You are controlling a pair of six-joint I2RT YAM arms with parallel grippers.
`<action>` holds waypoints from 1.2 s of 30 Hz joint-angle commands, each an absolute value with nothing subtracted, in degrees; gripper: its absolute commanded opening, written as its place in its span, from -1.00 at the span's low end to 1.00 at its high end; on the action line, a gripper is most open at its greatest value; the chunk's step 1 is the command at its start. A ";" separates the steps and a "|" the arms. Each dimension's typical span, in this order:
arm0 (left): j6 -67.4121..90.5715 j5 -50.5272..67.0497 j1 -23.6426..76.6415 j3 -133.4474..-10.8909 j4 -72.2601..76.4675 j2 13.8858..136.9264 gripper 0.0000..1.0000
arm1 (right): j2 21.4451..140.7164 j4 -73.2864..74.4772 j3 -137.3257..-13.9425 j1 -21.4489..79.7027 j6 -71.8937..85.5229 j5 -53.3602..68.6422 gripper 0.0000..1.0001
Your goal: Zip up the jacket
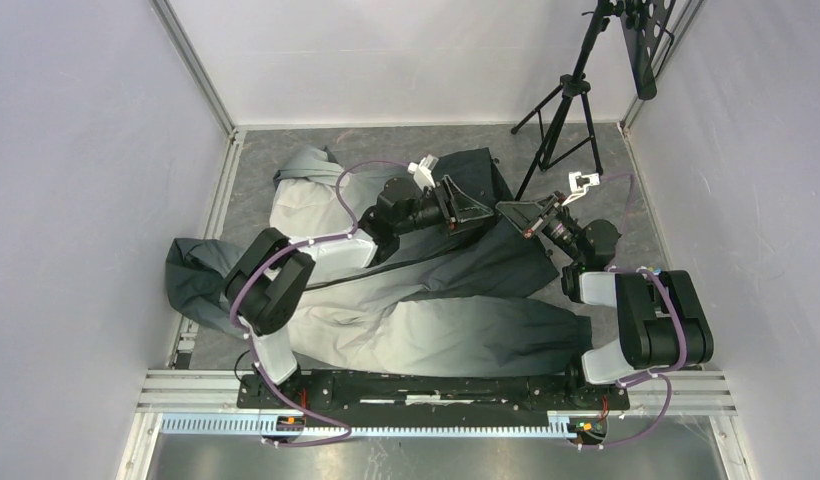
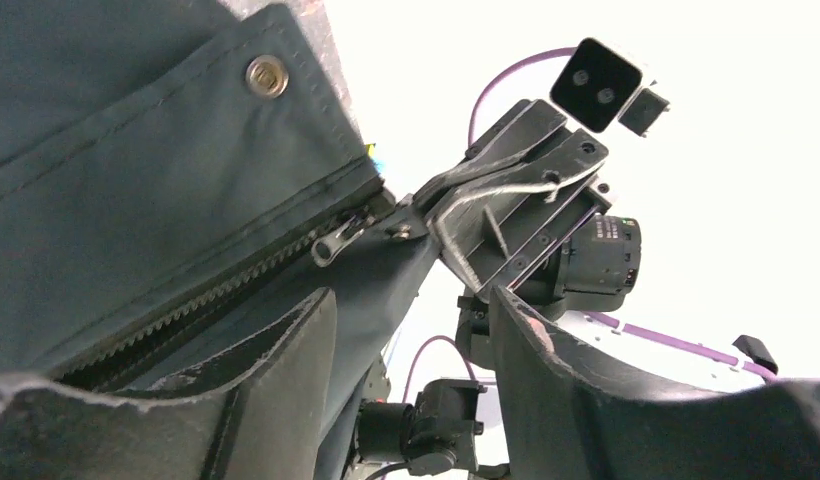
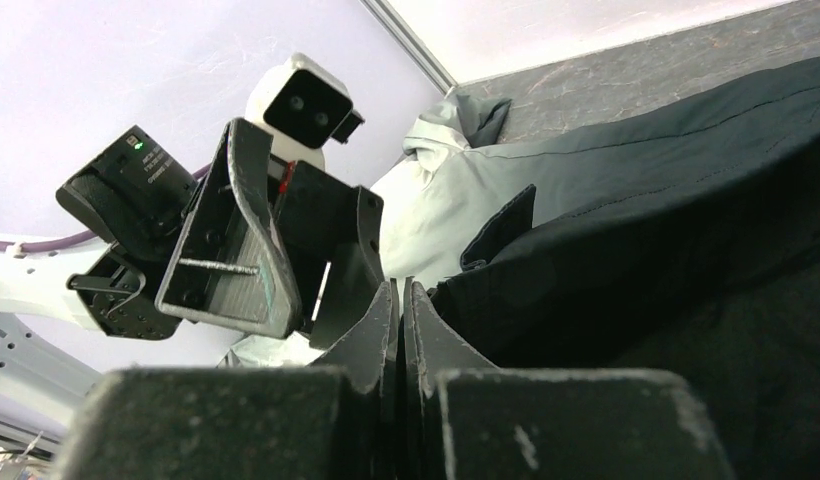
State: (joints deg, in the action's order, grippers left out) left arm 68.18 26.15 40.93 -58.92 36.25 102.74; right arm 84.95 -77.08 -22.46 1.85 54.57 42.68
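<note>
The jacket (image 1: pixel 436 330) lies spread on the table, light grey shading to black toward the far right. My right gripper (image 1: pixel 516 213) is shut on the dark hem beside the zipper's bottom end, with thin fabric pinched between its fingers (image 3: pixel 401 285). In the left wrist view the zipper slider (image 2: pixel 336 240) sits at the end of the teeth (image 2: pixel 186 310), just left of that pinch. My left gripper (image 1: pixel 464 208) is open right next to it. Its fingers (image 2: pixel 276 380) stand wide apart, and dark fabric hangs close to the left one. A snap button (image 2: pixel 267 75) shows on the placket.
A black tripod (image 1: pixel 571 100) stands at the back right, just behind my right gripper. White walls close in the left, the back and the right. A metal rail (image 1: pixel 436 385) carrying the arm bases runs along the near edge. A sleeve (image 1: pixel 191 275) hangs toward the left edge.
</note>
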 commanded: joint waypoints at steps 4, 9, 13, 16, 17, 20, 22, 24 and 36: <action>74.94 29.18 40.17 -63.63 43.88 108.16 0.04 | 85.15 -80.98 -24.61 1.67 54.03 43.99 -0.99; 71.95 25.56 40.17 -61.85 40.45 106.43 0.22 | 85.70 -82.13 -24.70 1.63 54.80 43.95 -0.99; 71.50 25.21 40.17 -62.32 39.46 107.09 0.29 | 86.39 -83.38 -24.62 1.63 55.52 43.95 -0.99; 74.11 25.75 40.20 -62.52 41.89 108.73 0.26 | 86.62 -83.85 -24.61 1.67 55.90 43.95 -0.99; 74.80 25.74 40.21 -62.41 42.30 109.19 0.26 | 86.55 -83.70 -24.61 1.63 55.84 43.95 -0.99; 75.29 25.74 40.22 -62.64 43.26 109.54 0.30 | 86.49 -83.58 -24.65 1.67 55.72 43.99 -0.99; 75.40 25.83 40.20 -62.99 43.20 109.67 0.33 | 86.57 -83.58 -24.61 1.67 55.72 43.90 -0.99; 75.46 25.99 40.24 -63.33 43.47 109.90 0.35 | 86.78 -83.75 -24.61 1.67 55.85 43.77 -0.99; 80.25 29.41 40.17 -65.48 50.39 113.00 0.42 | 86.84 -84.38 -24.85 1.71 56.25 43.90 -0.99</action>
